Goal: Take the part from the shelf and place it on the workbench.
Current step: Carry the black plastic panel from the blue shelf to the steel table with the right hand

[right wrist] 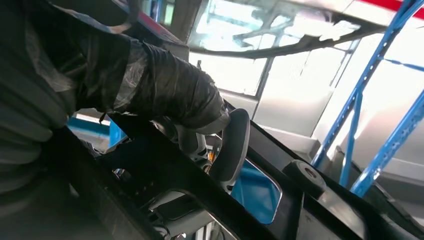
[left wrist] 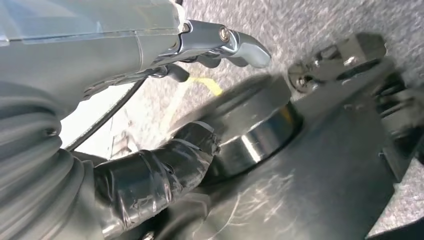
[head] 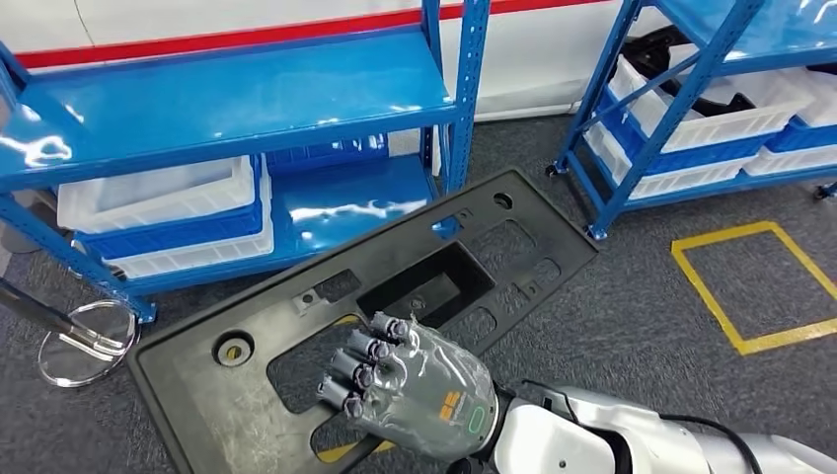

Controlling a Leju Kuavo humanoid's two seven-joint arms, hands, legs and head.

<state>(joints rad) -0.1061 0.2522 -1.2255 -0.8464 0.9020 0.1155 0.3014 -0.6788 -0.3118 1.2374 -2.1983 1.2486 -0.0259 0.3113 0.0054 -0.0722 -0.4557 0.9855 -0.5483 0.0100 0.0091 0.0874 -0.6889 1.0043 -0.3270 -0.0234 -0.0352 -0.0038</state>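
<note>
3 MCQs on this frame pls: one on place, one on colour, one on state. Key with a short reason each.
1. Where is the black panel?
A. Lying on a blue shelf
B. Off the shelf, carried above the floor
C. Inside a white bin

2. What colour is the taped square on the floor?
A. Yellow
B. Red
C. Green

3. What is the right hand doing?
A. Hanging free with fingers apart
B. Resting on a white bin
C. Gripping the panel through a cutout

Key:
1 B: in the head view the panel hangs tilted in front of the left rack, over grey carpet.
2 A: the outline beside the right rack is yellow.
3 C: the fingers curl into an opening in the panel; the right wrist view shows the thumb wrapped on its edge.
</note>
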